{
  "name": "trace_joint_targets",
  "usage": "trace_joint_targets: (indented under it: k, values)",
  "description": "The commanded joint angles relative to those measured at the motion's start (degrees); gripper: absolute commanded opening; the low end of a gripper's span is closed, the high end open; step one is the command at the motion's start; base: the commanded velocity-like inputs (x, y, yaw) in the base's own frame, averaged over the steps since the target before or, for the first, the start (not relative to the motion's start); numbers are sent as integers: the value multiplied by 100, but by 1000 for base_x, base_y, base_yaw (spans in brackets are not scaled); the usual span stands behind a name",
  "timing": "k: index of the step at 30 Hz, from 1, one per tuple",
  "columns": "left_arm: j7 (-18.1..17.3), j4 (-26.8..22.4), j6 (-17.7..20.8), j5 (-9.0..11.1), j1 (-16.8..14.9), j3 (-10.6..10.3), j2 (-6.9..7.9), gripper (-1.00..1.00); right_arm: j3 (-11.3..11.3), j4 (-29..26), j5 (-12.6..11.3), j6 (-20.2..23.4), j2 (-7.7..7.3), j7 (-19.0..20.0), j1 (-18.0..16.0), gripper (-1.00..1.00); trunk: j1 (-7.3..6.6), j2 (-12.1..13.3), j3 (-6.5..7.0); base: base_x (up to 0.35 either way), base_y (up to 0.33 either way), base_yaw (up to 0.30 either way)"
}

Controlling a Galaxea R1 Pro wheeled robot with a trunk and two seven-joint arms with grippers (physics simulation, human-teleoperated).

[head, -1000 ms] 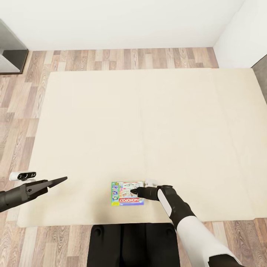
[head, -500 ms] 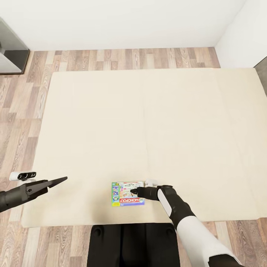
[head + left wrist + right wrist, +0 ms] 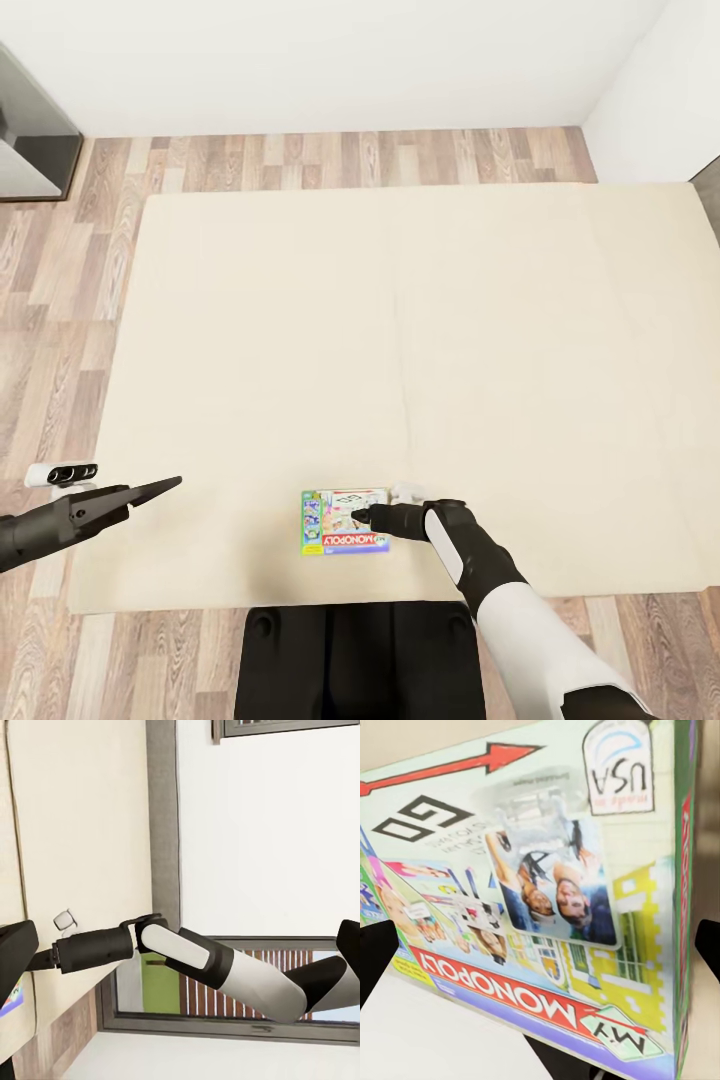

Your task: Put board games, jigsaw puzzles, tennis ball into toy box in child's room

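Gripping a white-green Monopoly board game [image 3: 343, 521], the right end effector [image 3: 362, 518] holds it.

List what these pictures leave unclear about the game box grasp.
- Head view: the right tool lies over the board game; its own fingers hide any contact.
- Right wrist view: the finger tips are cut off at the edges, so closure is unclear.
- Left wrist view: the box is cut by the edge.
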Motion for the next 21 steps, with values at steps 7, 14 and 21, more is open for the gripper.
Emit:
trace_joint_targets:
  k: [7, 14, 21]
  values:
    - [-22, -1, 65, -3, -2, -1, 2, 100, 3, -6, -34, 29, 0, -5, 0, 100, 4, -8, -6, 0, 73, 0]
    - [-22, -1, 64, -3, -2, -1, 2, 100, 3, -6, -34, 31, 0, -5, 0, 100, 4, -8, -6, 0, 43, 0]
    - [-22, -1, 66, -3, -2, -1, 2, 100, 3, -6, -34, 37, 0, -5, 0, 100, 4, -8, -6, 0, 89, 0]
